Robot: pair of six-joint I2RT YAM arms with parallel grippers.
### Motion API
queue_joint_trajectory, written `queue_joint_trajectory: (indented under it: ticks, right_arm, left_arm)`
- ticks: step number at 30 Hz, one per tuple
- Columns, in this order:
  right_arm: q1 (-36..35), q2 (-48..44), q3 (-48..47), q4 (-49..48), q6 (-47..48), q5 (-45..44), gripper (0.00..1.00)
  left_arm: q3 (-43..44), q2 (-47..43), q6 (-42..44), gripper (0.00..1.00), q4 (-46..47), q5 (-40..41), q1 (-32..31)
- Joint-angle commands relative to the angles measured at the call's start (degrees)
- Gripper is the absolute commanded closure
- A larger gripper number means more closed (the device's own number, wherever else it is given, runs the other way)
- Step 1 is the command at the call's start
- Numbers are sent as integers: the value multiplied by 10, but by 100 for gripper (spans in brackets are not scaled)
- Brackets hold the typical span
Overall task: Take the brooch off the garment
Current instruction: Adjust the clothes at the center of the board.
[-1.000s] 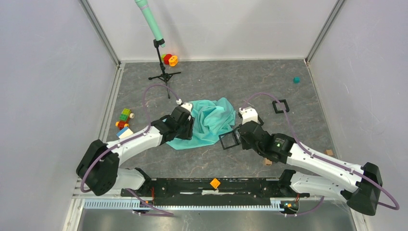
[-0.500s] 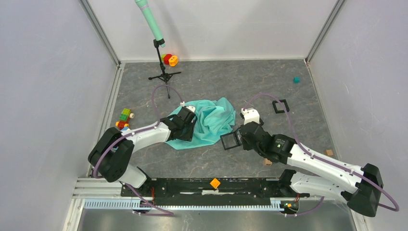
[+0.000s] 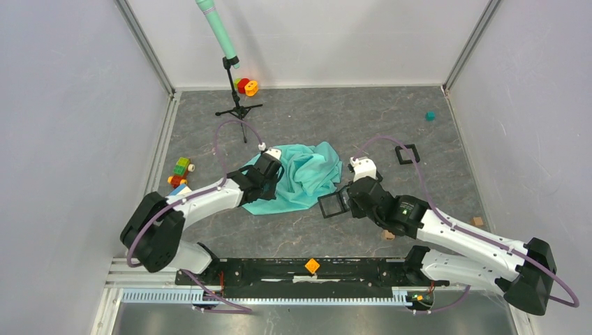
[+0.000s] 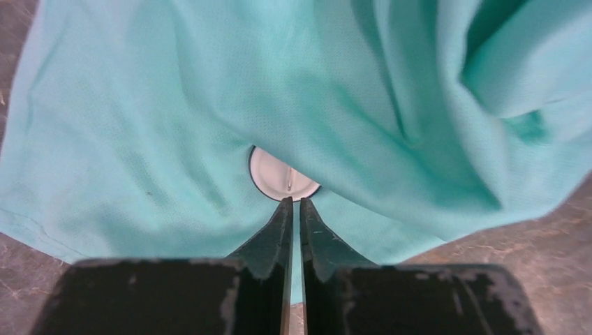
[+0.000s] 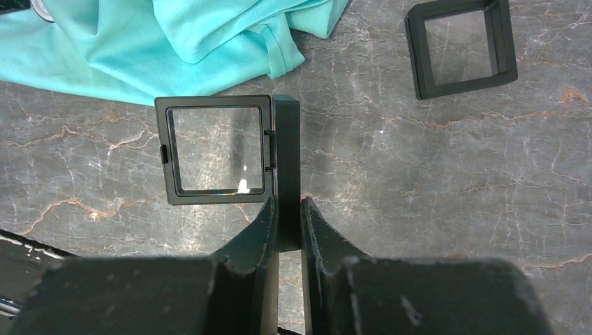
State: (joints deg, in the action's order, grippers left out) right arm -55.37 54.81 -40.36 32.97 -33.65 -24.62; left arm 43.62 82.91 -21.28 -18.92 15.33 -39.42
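Observation:
The turquoise garment point(image 3: 307, 174) lies crumpled mid-table, and also shows in the left wrist view point(image 4: 174, 105) and the right wrist view point(image 5: 174, 42). The brooch point(image 4: 279, 180), a round white disc with a pin, peeks out from under a fold of it. My left gripper point(image 4: 293, 202) is at the garment's left edge point(image 3: 267, 174), its tips shut on nothing by the brooch's near rim. My right gripper point(image 5: 287, 204) is shut on the side wall of an open black square case with a clear window point(image 5: 216, 150), held just right of the garment point(image 3: 333, 204).
A second black square frame point(image 3: 407, 153) lies right of the garment. A stand with a teal rod point(image 3: 237, 105) and red and orange spools point(image 3: 246, 86) are at the back. Toy blocks point(image 3: 180, 174) sit left, a teal cube point(image 3: 430, 116) far right, wooden blocks point(image 3: 477, 221) near right.
My left arm swung its elbow and shifted the gripper slightly back and left on the garment's edge. The right arm with the case barely moved.

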Motion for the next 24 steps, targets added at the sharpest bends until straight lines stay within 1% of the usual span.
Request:
queue_joint_trajectory:
  ticks: [1, 3, 5, 6, 7, 8, 12, 15, 17, 19, 21, 24]
  right_arm:
    - [3, -14, 4, -24, -8, 1, 100]
    - [2, -14, 5, -25, -8, 2, 100]
    - [2, -17, 7, -25, -9, 3, 100]
    - [3, -18, 8, -25, -9, 3, 100]
    - [3, -19, 8, -25, -10, 3, 100]
    - [3, -20, 9, -24, -10, 4, 100]
    - [3, -22, 7, -25, -8, 11, 100]
    - [4, -22, 5, -24, -6, 12, 100]
    - [5, -23, 3, -25, -5, 14, 100]
    - [5, -20, -1, -25, -3, 16, 100]
    - [6, -19, -5, -25, 0, 19, 100]
    - [6, -19, -12, -25, 2, 23, 100]
  left_arm:
    - [4, -45, 11, 91, 18, -20, -2]
    - [8, -40, 8, 94, 17, -49, -1]
    - [13, -32, 5, 94, 14, -56, 1]
    - [17, -23, 5, 85, 10, -46, 1]
    - [23, -14, 7, 72, 3, -34, 2]
    - [32, 0, 9, 65, -8, -23, 4]
    - [49, 39, 13, 46, -19, -1, 6]
    - [55, 60, 15, 34, -11, 3, 7]
    - [64, 76, 20, 31, -10, -5, 12]
    - [71, 88, 21, 32, -6, -29, 26]
    - [77, 99, 24, 36, -2, -60, 43]
    - [84, 123, 29, 46, -10, -87, 61]
